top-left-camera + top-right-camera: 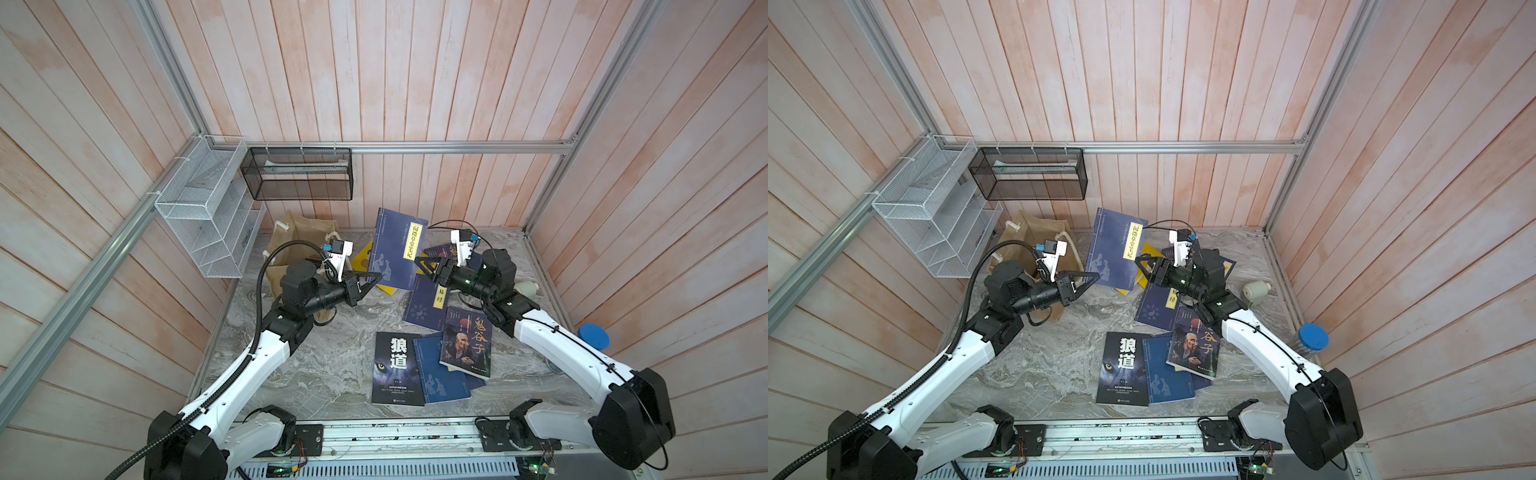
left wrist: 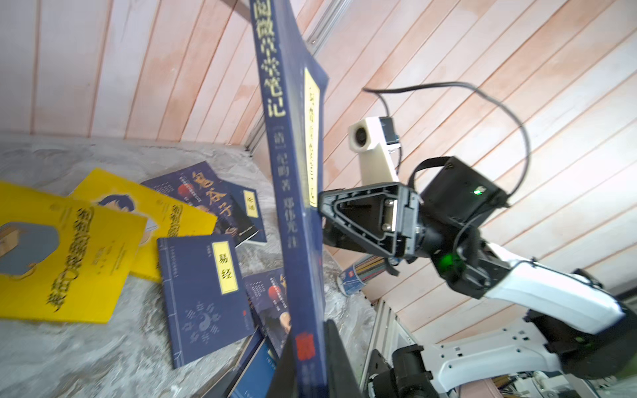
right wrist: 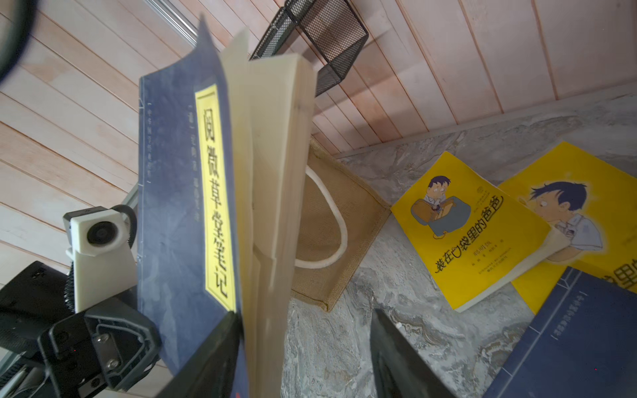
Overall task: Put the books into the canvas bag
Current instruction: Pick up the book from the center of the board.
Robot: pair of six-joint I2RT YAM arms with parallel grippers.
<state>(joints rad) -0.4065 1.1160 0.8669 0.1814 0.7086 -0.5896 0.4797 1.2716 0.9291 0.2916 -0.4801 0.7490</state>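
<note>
The navy book (image 1: pixel 392 253) is held upright in the air above the table (image 1: pixel 324 365), between the two arms. The left gripper (image 1: pixel 376 277) is clamped on its lower corner at the spine; in the left wrist view the spine is seen between the two dark fingers (image 2: pixel 339 358). The right gripper (image 1: pixel 422 268) is placed at the opposite, page edge of this book. Its jaws are seen wide apart in the right wrist view, with the loose pages beside one finger (image 3: pixel 206 358); whether they are touched cannot be told.

The bag (image 1: pixel 293 232) stands upright at the rear left corner of the table, just behind the left arm, with its mouth upward. A white handle (image 3: pixel 331 248) hangs on its side. Its inside is mostly covered by the arm, so what is in it cannot be told.

The other books are lying flat on the table, outside the bag: the wolf book (image 1: pixel 397 368), a portrait book (image 1: pixel 467 347) and two yellow books (image 3: pixel 472 227) among them.

A white basket (image 1: pixel 208 216) is fixed on the left wall. A black basket (image 1: pixel 297 174) is hung on the rear rail, and a pale flat thing (image 1: pixel 305 168) is seen in it. A jar (image 1: pixel 594 337) with a blue lid stands at the right edge.
</note>
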